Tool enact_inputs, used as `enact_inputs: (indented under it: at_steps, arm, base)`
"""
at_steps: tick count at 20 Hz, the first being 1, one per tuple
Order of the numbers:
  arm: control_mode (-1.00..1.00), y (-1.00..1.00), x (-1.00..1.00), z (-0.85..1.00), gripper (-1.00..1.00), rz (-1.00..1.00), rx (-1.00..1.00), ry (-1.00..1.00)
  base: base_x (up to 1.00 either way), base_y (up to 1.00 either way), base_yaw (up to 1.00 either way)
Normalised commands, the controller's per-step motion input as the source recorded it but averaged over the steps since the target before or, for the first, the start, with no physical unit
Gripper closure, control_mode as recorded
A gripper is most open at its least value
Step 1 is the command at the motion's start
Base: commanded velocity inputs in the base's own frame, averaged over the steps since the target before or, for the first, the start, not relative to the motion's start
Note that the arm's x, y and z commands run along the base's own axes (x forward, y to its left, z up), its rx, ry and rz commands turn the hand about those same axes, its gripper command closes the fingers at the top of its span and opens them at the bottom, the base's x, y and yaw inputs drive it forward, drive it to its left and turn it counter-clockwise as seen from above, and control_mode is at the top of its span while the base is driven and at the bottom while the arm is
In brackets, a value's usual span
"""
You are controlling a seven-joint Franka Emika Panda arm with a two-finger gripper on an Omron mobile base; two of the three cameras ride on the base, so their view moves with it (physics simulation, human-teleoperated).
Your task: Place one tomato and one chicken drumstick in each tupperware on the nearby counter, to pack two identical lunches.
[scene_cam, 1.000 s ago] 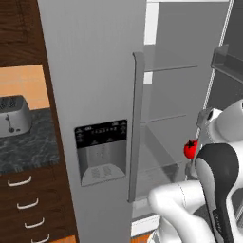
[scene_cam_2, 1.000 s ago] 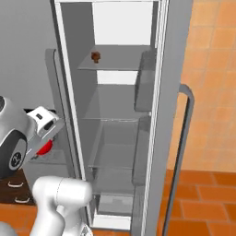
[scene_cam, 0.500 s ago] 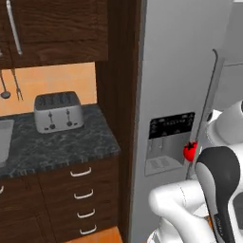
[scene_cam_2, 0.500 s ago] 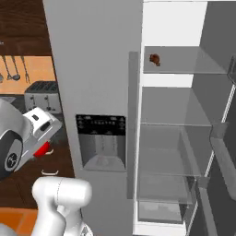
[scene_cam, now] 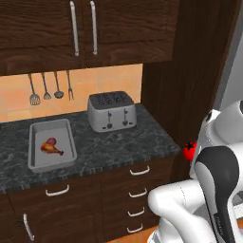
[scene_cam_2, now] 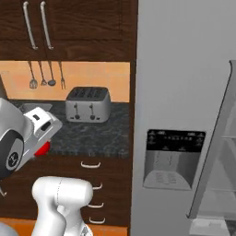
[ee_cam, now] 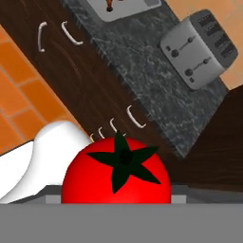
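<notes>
- Looking along the hand view, you see the tomato (ee_cam: pixel 116 172) sitting right at the pincer, stem towards the camera; the pincer is clamped on it.
- From the left base view, your tomato (scene_cam: pixel 189 151) hangs in the air off the right end of the surface (scene_cam: pixel 123 142), beside the white arm.
- One tupperware (scene_cam: pixel 35 163) lies on the surface left of the toaster (scene_cam: pixel 111 111), with a chicken drumstick (scene_cam: pixel 51 146) inside it.
- In the right base view, a red sliver of tomato (scene_cam_2: pixel 42 148) peeks from under the hand, left of the grey fridge door (scene_cam_2: pixel 184 92).
</notes>
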Motion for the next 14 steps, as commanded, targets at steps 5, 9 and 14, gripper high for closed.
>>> enact_inputs:
  at_steps: [5, 9, 14]
  arm:
    - [1.00, 0.00, 0.00, 0.00, 1.00, 0.00, 0.00, 0.00]
    - [1.00, 0.00, 0.00, 0.00, 1.00, 0.00, 0.00, 0.00]
    - [1.00, 0.00, 0.00, 0.00, 1.00, 0.00, 0.00, 0.00]
  base:
    - [-0.24, 1.00, 0.00]
    - [-0.05, 1.00, 0.00]
    - [0.00, 1.00, 0.00]
